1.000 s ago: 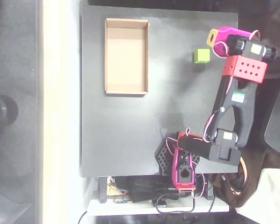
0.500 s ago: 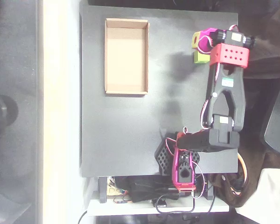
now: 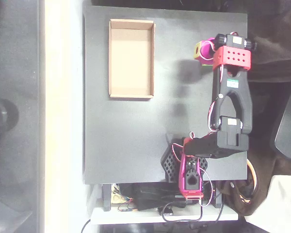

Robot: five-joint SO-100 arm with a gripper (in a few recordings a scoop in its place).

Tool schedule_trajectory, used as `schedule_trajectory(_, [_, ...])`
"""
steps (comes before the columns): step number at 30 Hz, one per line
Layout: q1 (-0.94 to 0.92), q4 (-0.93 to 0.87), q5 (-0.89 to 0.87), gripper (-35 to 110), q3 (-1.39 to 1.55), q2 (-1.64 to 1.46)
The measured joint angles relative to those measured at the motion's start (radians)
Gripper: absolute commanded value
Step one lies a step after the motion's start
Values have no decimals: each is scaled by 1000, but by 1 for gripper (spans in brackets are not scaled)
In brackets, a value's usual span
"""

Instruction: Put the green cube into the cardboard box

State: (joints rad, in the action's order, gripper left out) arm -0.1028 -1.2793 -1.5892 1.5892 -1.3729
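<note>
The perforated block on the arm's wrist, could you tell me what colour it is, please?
Red, dotted with small dark holes; seen in the overhead view.

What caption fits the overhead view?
Robot gripper reaching over the green cube's spot, beside the empty cardboard box.

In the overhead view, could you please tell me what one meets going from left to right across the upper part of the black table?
cardboard box → bare black table → end effector with its small yellow patch → red perforated block of the arm. The green cube is left out: the end effector covers most of it.
</note>
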Motion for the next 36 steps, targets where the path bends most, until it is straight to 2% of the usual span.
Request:
schedule_trajectory(12, [-2,129,0,39,6,54])
schedule_trajectory(36, [6,141,0,39,6,138])
